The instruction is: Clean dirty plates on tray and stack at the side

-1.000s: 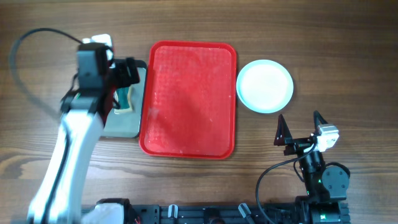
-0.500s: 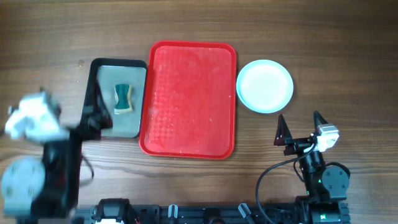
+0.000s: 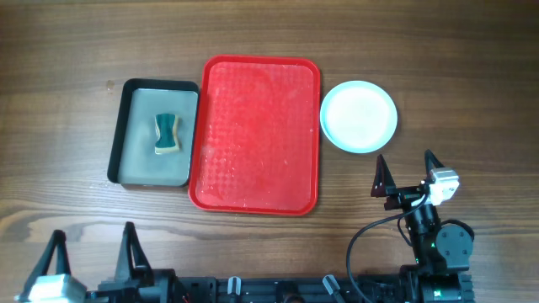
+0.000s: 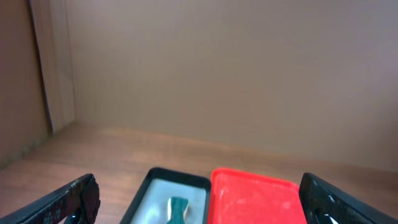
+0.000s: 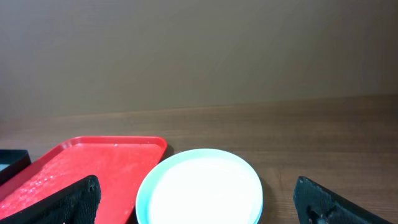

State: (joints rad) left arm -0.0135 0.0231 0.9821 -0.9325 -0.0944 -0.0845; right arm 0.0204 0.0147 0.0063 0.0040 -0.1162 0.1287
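Observation:
The plates [image 3: 360, 116] sit in one stack on the table right of the red tray [image 3: 257, 135]; the top one looks white with a pale turquoise rim and shows no smears. The tray holds nothing. The stack also shows in the right wrist view [image 5: 202, 190], with the tray's corner [image 5: 81, 168] to its left. My right gripper [image 3: 405, 160] is open and empty, just in front of the stack. My left gripper [image 3: 93, 236] is open and empty at the table's front left, facing the tray [image 4: 255, 196].
A dark grey metal tray [image 3: 135, 164] lies left of the red tray and holds a green sponge [image 3: 167, 133]. Both show in the left wrist view, the metal tray's rim [image 4: 177, 175] and the sponge [image 4: 177, 208]. A plain wall stands behind the table.
My left arm has pulled back from over the grey metal tray to the table's front left. The sponge lies in the metal tray. The right arm has not moved.

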